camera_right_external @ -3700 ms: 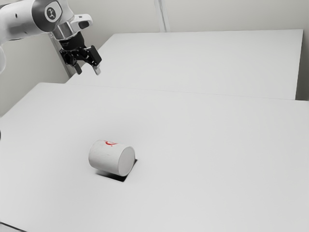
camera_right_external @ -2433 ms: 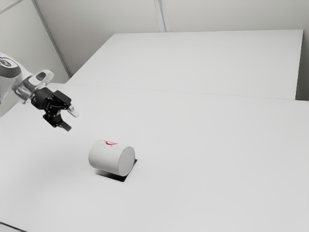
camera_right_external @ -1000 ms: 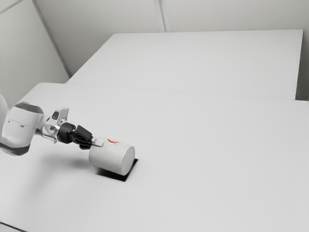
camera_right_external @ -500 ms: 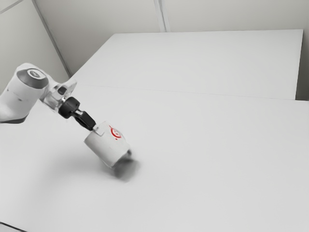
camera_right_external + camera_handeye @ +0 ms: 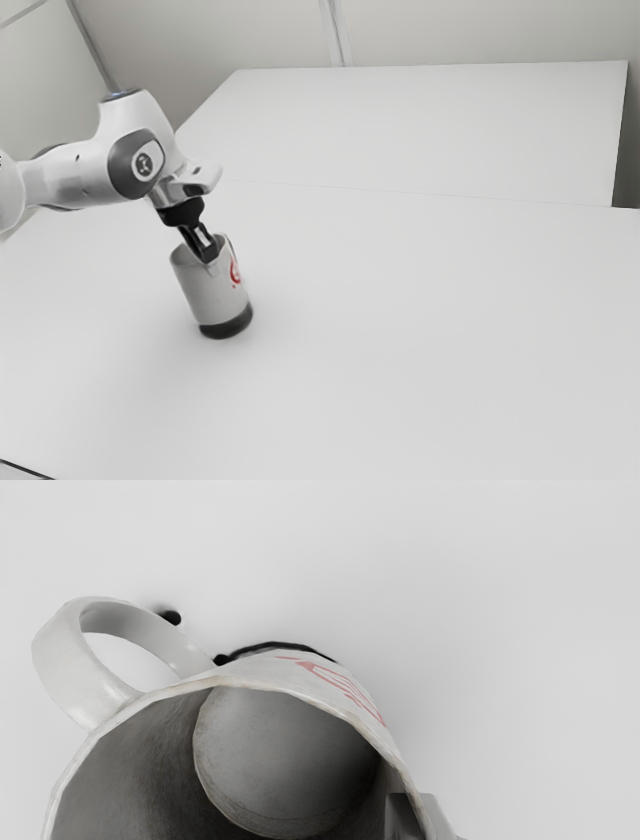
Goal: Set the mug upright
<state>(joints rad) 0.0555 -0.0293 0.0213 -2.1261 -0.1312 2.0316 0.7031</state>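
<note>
Mug (image 5: pixel 208 296), beneath tool (image 5: pixel 210 262): mouth up, leaning slightly. Tool: pinching wall at rim (image 5: pixel 220 681). Hazard: toppling, if released while leaning.

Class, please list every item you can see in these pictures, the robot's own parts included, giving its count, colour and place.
Cylindrical mug with handle: one, white, open end up, tilted, near the exterior view's left
Printed mark: one, red, on the mug's side
Dark patch: one, black, at the mug's lower end; shadow or band, cannot tell
Broad flat table: one, white, below the mug
Flat rear surface: one, white, beyond the table
Plain walls: two, pale grey, behind
Two-finger gripper: one, black with lighter fingertips, shut on the mug's rim, one finger inside, one outside
Jointed arm: one, white and grey, from the exterior view's left
</note>
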